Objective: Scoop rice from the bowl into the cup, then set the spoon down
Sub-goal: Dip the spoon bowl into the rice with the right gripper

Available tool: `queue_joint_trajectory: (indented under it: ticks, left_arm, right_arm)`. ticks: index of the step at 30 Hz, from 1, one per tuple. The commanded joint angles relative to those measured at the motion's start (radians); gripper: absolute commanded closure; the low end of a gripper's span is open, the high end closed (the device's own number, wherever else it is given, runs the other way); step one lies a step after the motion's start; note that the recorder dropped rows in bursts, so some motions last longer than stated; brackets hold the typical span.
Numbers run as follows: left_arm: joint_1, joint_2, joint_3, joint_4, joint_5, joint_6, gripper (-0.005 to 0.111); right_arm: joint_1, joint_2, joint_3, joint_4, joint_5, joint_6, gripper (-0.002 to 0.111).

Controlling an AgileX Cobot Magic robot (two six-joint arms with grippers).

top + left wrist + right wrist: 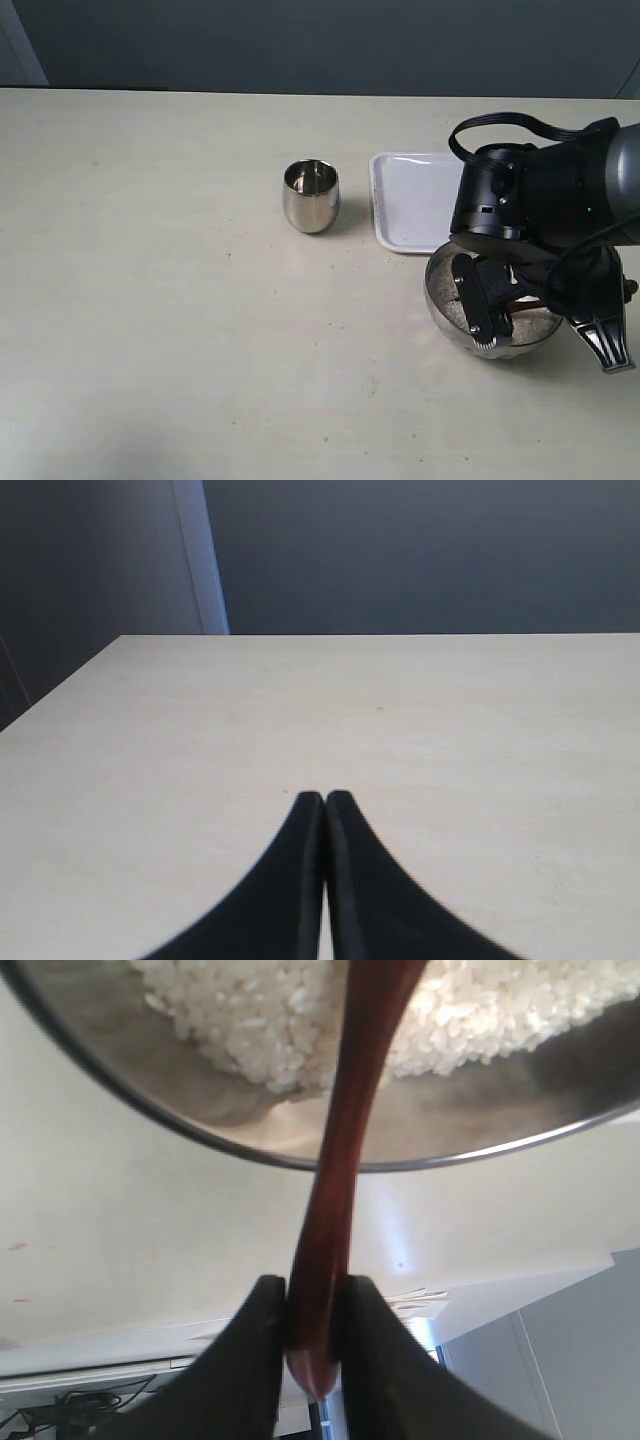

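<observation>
We log: right gripper pinching glossy reddish-brown wooden spoon | it crosses rim of shiny steel bowl over grainy white rice | rounded steel cup well apart | left gripper pressed together

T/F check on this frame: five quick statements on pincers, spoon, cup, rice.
1. The right pincer grips the spoon by its handle. True.
2. The cup lies tipped over. False: it stands upright.
3. The rice sits in the bowl. True.
4. The left pincer is open around the cup. False: it is shut, empty, above bare table.
5. The cup stands on the white tray. False: it stands on the table, beside the tray.
</observation>
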Motion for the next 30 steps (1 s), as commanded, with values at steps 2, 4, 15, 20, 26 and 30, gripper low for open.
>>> queue_joint_trajectory:
  ticks: [2, 4, 15, 20, 26, 30]
  left_arm:
    - [-0.007, 0.003, 0.0, 0.003, -0.005, -0.003, 0.106]
    - [-0.007, 0.003, 0.0, 0.003, -0.005, -0.003, 0.106]
    - [-0.007, 0.003, 0.0, 0.003, -0.005, -0.003, 0.106]
    - [-0.007, 0.003, 0.0, 0.003, -0.005, -0.003, 0.106]
    - [-0.007, 0.003, 0.0, 0.003, -0.005, -0.003, 0.106]
    - [-0.007, 0.003, 0.0, 0.003, -0.005, -0.003, 0.106]
  right_arm:
    - [0.001, 0.001, -0.003, -0.002, -0.002, -0.014, 0.109]
    - [0.001, 0.001, -0.003, 0.003, -0.002, -0.012, 0.109]
    - [-0.002, -0.023, -0.003, 0.025, -0.002, 0.012, 0.109]
    - [-0.071, -0.037, -0.003, 0.067, -0.002, 0.012, 0.109]
    - [-0.087, -0.06, -0.003, 0.092, -0.002, 0.004, 0.109]
    - [-0.087, -0.071, -0.003, 0.103, -0.002, 0.004, 0.109]
